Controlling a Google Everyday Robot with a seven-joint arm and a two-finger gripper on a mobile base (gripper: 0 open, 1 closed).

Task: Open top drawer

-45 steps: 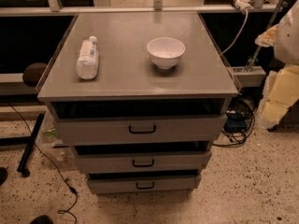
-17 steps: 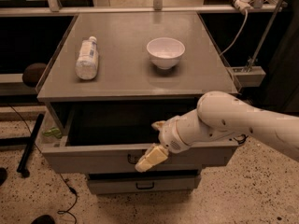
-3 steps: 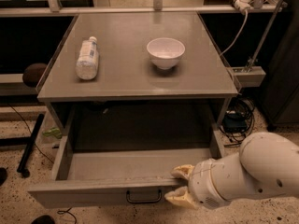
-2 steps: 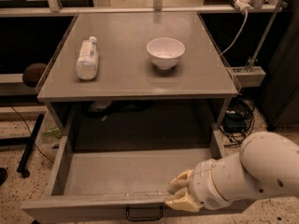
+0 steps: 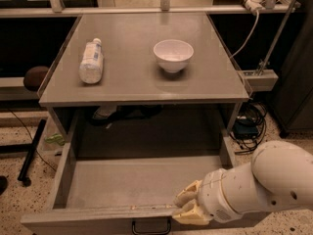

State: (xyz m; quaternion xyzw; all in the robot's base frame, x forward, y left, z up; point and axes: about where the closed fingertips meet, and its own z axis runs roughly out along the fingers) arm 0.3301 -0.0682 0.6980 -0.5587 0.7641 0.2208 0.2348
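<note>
Camera view: the top drawer (image 5: 137,182) is pulled far out toward the near side, its black handle (image 5: 151,226) at the bottom edge. The gripper (image 5: 188,207) sits at the drawer's near front rim, right of the handle, its 2 fingers (image 5: 188,196) opening at that rim. On the cabinet top (image 5: 132,87) lie 1 bottle (image 5: 91,61) at left and 1 white bowl (image 5: 173,54) to its right.

Grey cabinet top (image 5: 220,80) carries a lying bottle (image 5: 92,61) and white bowl (image 5: 173,55).

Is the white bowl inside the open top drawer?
No, the white bowl sits on the cabinet top, while the gripper is at the front edge of the top drawer.
</note>
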